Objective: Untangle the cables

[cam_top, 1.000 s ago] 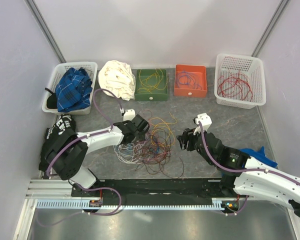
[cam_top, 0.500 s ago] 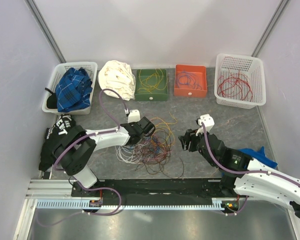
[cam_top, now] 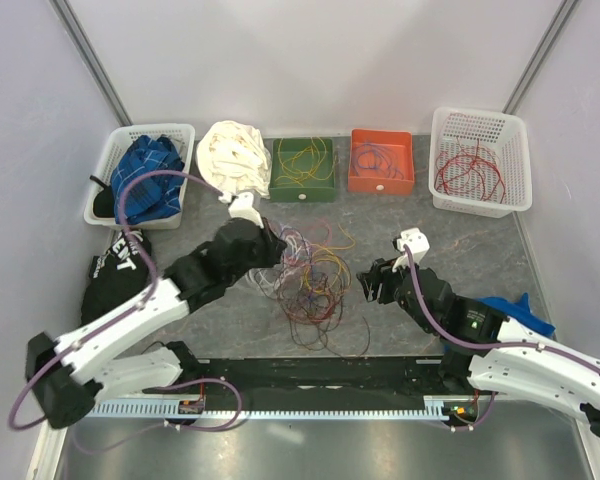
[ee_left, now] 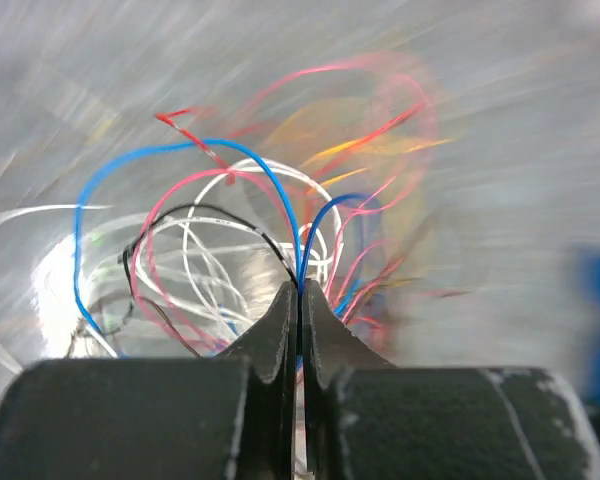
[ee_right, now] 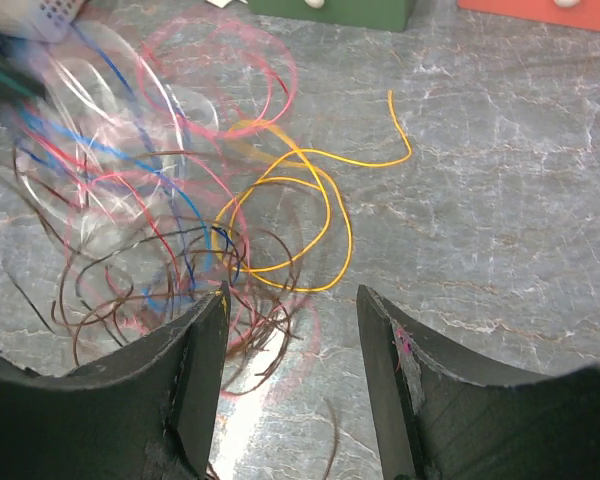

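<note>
A tangle of thin cables in red, brown, yellow, blue and white lies mid-table. My left gripper sits at the tangle's upper left edge. In the left wrist view this gripper is shut on a blue cable, which loops up out of its tips over blurred white, pink and red strands. My right gripper hovers just right of the tangle. Its jaws stand open and empty over the table, with a yellow cable and brown strands ahead of them.
Along the back stand a white basket with blue cloth, a white cloth heap, a green box, an orange box and a white basket holding red cables. A black bag lies left, a blue object right.
My left gripper closed on the blue cable and its arm swung up and toward the back, dragging strands of the tangle along. The right arm barely moved.
</note>
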`<state>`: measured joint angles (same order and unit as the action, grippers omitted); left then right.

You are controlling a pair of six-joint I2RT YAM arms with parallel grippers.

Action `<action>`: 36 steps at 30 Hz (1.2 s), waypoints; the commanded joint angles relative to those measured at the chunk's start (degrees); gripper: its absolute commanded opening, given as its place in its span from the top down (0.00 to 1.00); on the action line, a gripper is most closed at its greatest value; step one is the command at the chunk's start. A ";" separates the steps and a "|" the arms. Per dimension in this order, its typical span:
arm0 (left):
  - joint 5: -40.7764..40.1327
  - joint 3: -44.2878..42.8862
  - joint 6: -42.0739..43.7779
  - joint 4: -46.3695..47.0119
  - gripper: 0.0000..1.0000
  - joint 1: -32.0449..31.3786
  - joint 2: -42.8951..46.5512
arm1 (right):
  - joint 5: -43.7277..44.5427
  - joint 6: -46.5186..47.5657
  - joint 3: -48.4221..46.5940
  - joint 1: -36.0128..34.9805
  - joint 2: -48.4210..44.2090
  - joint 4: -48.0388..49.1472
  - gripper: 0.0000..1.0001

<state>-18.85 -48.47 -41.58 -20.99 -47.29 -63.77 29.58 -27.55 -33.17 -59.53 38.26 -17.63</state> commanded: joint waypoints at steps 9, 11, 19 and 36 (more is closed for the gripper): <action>20.24 -10.59 9.41 10.18 0.98 0.00 9.45 | -11.38 4.43 -4.10 -0.15 -5.30 12.33 0.37; 20.70 -10.95 9.59 10.62 0.98 -0.08 9.36 | -12.96 5.40 -5.06 -0.24 -6.61 14.45 0.37; 21.05 -9.89 9.85 10.97 0.98 0.00 8.75 | -17.36 10.32 -11.38 -0.24 -0.04 22.72 0.34; 22.46 -9.19 10.56 10.97 0.98 0.00 9.19 | -14.20 15.68 -19.74 -0.06 21.24 28.87 0.41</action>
<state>1.83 -56.95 -33.08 -13.13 -47.22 -55.02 13.43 -13.69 -49.76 -59.53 59.05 6.87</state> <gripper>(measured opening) 0.029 0.622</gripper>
